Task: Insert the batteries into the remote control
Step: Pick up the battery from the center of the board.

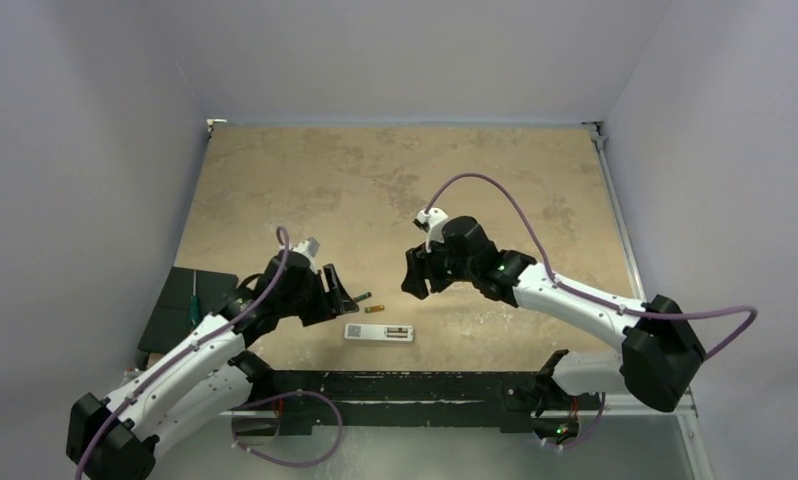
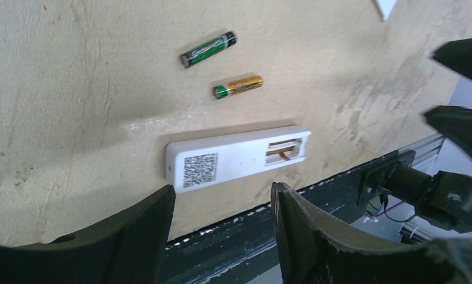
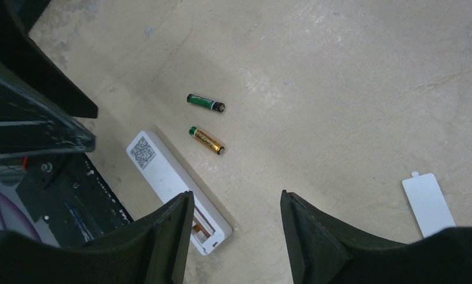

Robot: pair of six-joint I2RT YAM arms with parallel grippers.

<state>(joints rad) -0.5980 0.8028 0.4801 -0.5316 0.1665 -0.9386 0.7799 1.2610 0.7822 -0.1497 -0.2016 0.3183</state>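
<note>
I'm at the pick-up step, with neither battery loaded yet. The remote control (image 2: pixel 236 157) lies back-up near the bench's (image 1: pixel 395 180) front edge, its recess uncovered with no battery in it (the white cover (image 3: pixel 427 203) lies well apart). The green-black battery (image 2: pixel 209 49) and the gold battery (image 2: pixel 238 86) lie just beyond the remote, near each other but not touching. The left gripper (image 2: pixel 223 192) hovers low by the remote, jaws apart and empty. The right gripper (image 3: pixel 236 198) hangs opposite, tilted down, also apart and empty. Next, I judge, one gripper must descend and close across a battery's width, minding polarity.
</note>
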